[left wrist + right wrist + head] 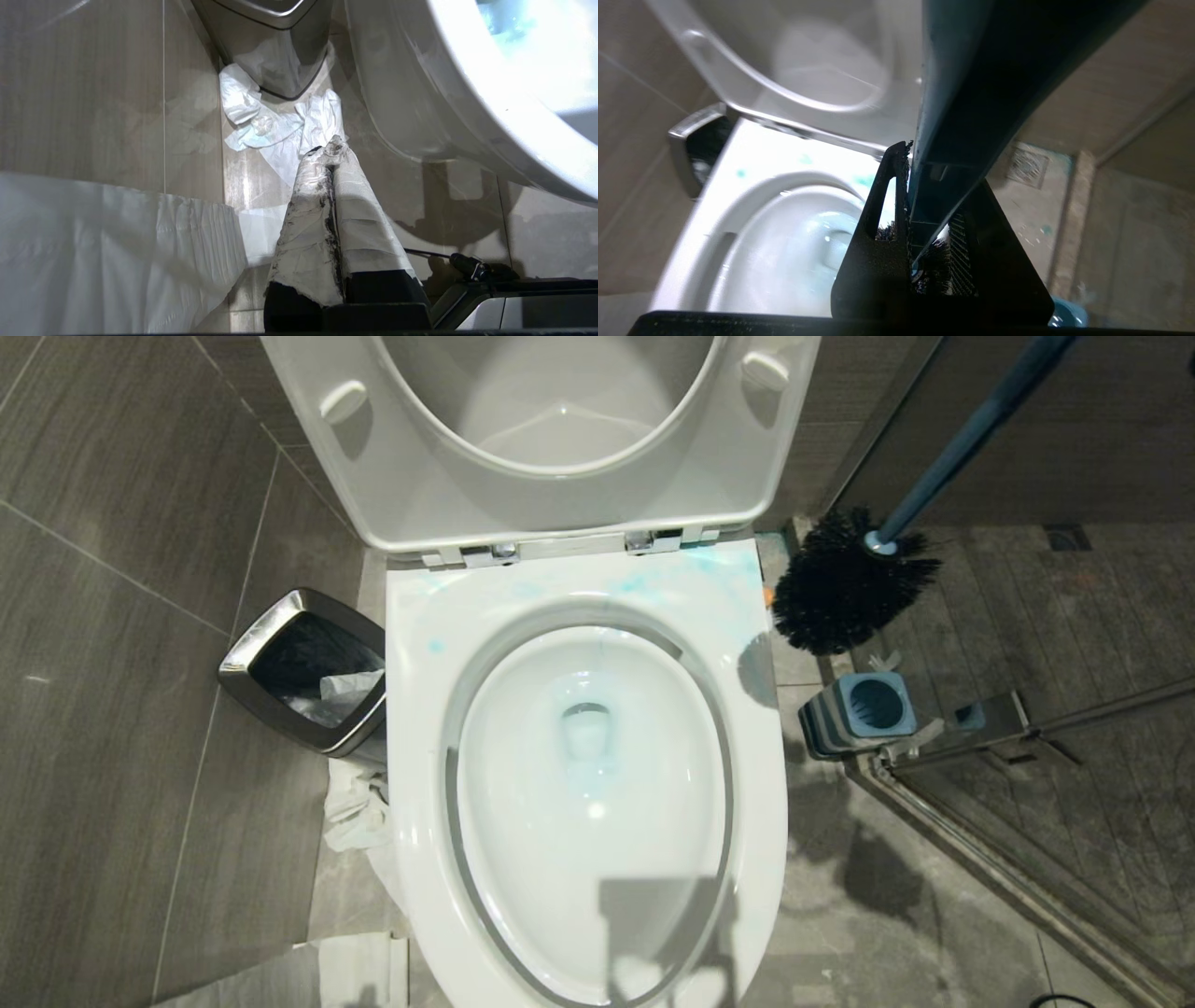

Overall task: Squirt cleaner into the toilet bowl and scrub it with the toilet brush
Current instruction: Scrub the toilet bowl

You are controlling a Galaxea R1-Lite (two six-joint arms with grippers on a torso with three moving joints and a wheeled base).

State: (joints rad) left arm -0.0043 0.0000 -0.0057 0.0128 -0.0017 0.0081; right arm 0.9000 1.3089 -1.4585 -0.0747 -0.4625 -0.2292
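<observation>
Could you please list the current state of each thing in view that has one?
toilet bowl: blue smears on rim, bluish water inside.
toilet seat and lid: raised.
toilet brush: out of its holder, in the air beside the bowl.
brush holder: empty, upright on the floor.
waste bin: open, lined, paper inside.
right pincer: shut on the brush handle.
left pincer: shut, empty, low by the floor.

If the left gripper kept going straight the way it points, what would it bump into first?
Probably the crumpled white paper on the floor. The left gripper, jaws shut, points low along the tiles toward that paper, with the waste bin just behind it. The toilet bowl sits off to one side. Depth is hard to judge.
</observation>
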